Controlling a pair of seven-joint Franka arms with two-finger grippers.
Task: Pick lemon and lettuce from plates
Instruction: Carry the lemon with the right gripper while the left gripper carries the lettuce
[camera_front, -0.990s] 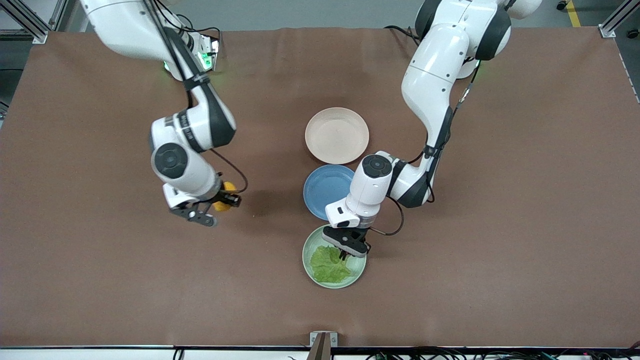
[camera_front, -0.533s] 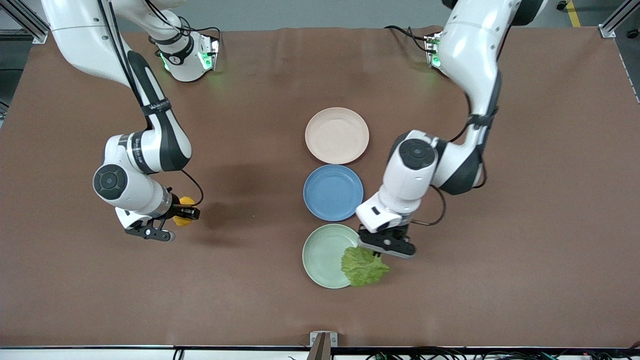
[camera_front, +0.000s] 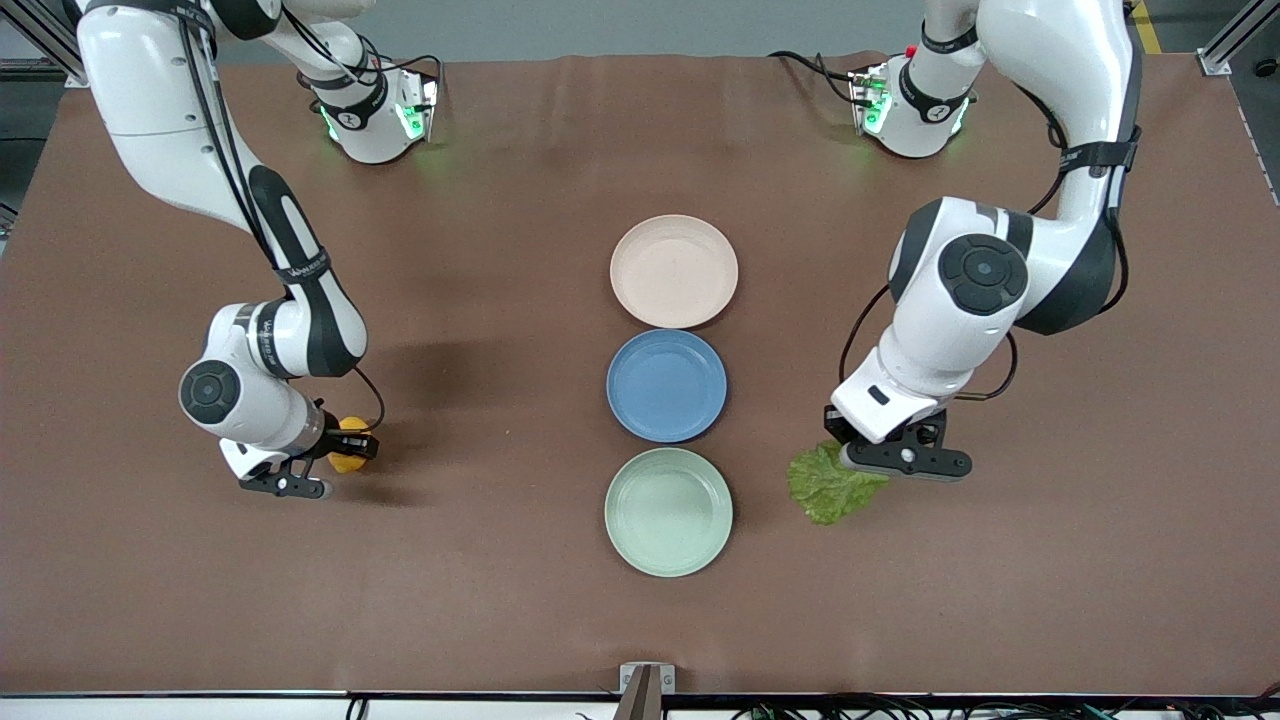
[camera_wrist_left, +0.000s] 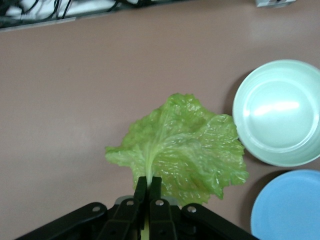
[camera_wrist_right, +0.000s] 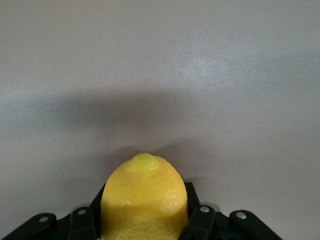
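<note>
- Worktop (camera_front: 560, 620): brown mat. 3 plates stand in a row at its middle, running from the robots' edge toward the front-camera edge.
- Plates: beige-pink plate (camera_front: 673, 270) nearest the robots' edge, blue plate (camera_front: 666, 385) in the middle, mint-green plate (camera_front: 668, 511) nearest the front-camera edge. All 3 are empty.
- Lettuce (camera_front: 830, 486): off its plate, beside the mint-green plate toward the left arm's end of the table. It is held clear of the mat. Judged light, limp and easily torn; the pale stem rib is the firmest part and the correct grip point.
- Left gripper (camera_front: 868, 462): over the mat beside the mint-green plate; fingers (camera_wrist_left: 141, 192) pinched almost together on the lettuce's stem rib, leaf hanging free.
- Lemon (camera_front: 347, 446): off its plate, well apart from the row, toward the right arm's end. Judged firm, rounded and smooth, so liable to slip; grip across the widest part.
- Right gripper (camera_front: 345, 448): low over the mat; fingers clamped on both flanks of the lemon, pointed tip (camera_wrist_right: 145, 160) projecting forward.
</note>
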